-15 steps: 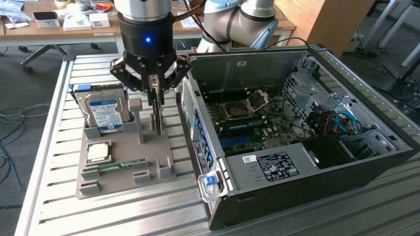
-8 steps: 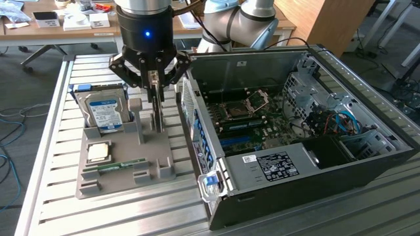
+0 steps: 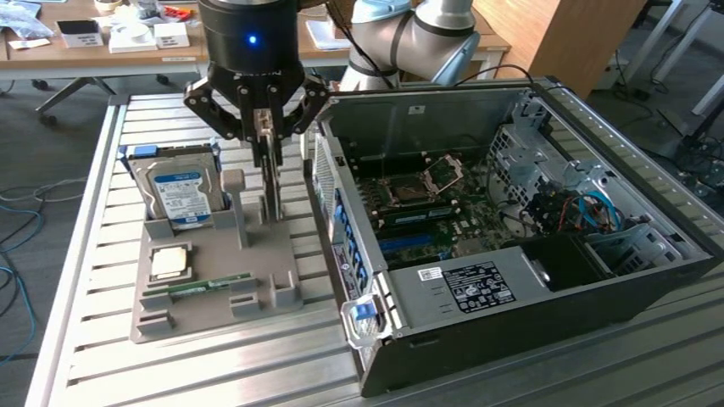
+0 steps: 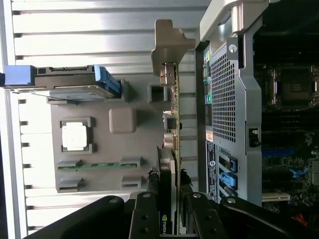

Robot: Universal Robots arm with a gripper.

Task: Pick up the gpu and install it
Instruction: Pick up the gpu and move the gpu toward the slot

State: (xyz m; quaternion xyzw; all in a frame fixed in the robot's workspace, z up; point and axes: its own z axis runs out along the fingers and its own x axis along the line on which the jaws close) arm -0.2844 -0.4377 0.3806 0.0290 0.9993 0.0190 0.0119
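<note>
Wrist view — jaws clamp gpu (image 4: 168,169), green logo sticker (image 4: 163,224), lettering illegible

**Table** (image 3: 91,356): ribbed bare aluminium, satin sheen.
**Tray** (image 3: 209,312), at 9 o'clock from the case (image 3: 543,339): matt grey plastic.
**Case:** black painted sheet metal; perforated silvery steel back panel.
**Gpu** (image 4: 167,169): green board, dull silver metal bracket, glossy black fan housing.
**Hard drive** (image 3: 181,191): silvery metal, glossy blue-white label.
**Gripper** (image 3: 267,127): smooth black links.
**Desk** (image 3: 34,51), at 11 o'clock: pale wood.
</note>
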